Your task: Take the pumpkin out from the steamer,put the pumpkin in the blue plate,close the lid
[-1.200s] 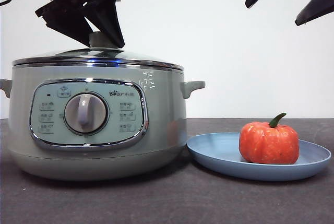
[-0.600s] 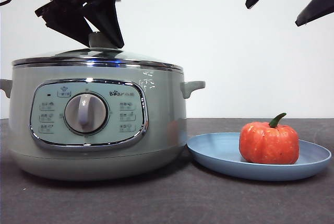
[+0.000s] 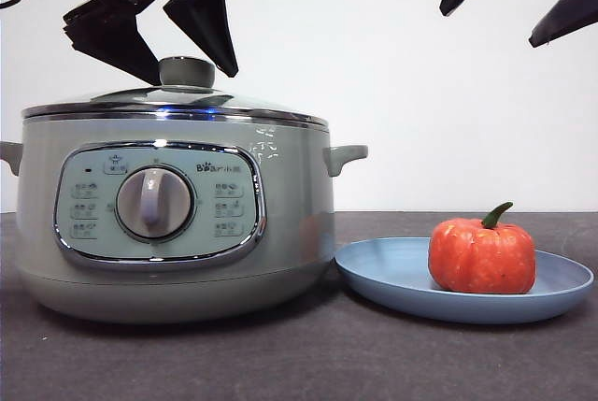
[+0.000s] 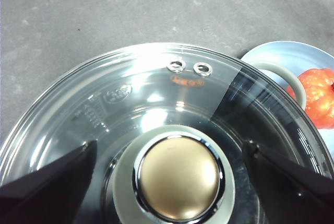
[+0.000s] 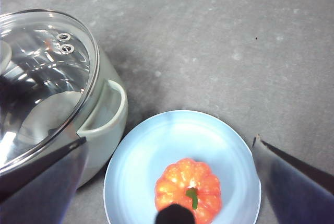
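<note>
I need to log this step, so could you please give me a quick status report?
Left gripper open, straddling the knob of the lid, seated on the steamer. Right gripper open above the pumpkin on the blue plate. Nothing in the way.

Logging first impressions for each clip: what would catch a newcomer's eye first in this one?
The big sage-green steamer fills the table's left half in the front view, its glass lid seated on top. The left gripper hangs open right above the lid's knob. Beside the steamer, the bright orange pumpkin sits on the blue plate, with the right gripper waiting open high above it.
</note>
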Action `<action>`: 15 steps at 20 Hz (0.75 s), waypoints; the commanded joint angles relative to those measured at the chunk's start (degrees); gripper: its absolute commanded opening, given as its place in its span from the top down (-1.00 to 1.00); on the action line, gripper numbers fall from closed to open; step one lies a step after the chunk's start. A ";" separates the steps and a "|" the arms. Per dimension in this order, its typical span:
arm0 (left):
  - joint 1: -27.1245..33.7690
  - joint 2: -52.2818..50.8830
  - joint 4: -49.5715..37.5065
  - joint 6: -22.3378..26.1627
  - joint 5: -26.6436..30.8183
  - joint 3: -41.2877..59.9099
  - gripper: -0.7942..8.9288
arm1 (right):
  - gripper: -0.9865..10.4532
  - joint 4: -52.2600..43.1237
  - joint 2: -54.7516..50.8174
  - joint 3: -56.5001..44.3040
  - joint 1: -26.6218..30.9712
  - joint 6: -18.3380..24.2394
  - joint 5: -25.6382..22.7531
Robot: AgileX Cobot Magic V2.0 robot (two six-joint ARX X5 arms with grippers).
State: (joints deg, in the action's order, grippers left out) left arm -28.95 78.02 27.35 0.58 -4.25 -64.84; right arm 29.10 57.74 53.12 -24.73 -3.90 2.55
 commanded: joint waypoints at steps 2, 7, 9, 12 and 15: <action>0.02 -1.88 0.96 -1.07 -0.39 -0.11 -0.13 | -0.22 -0.17 -0.02 -0.13 0.00 -0.63 -0.07; 0.04 -10.60 5.62 -2.38 -0.66 -0.11 0.17 | -0.07 0.11 -0.02 -0.13 -0.02 -0.63 0.02; 0.15 -14.40 8.44 -1.25 -0.44 -0.11 0.72 | 0.37 0.11 -0.04 -0.13 0.00 -0.61 0.11; 0.48 -18.25 12.11 -0.63 -0.33 -0.07 0.85 | 0.84 0.11 -0.04 -0.15 0.00 -0.85 0.13; 3.02 -20.48 13.49 -0.81 -0.55 0.04 0.85 | 0.85 -1.16 -0.24 -0.94 0.00 -2.75 0.55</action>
State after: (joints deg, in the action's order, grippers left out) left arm -26.22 57.76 40.95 -0.64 -4.75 -64.84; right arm 28.32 57.63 52.90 -24.73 -5.41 3.03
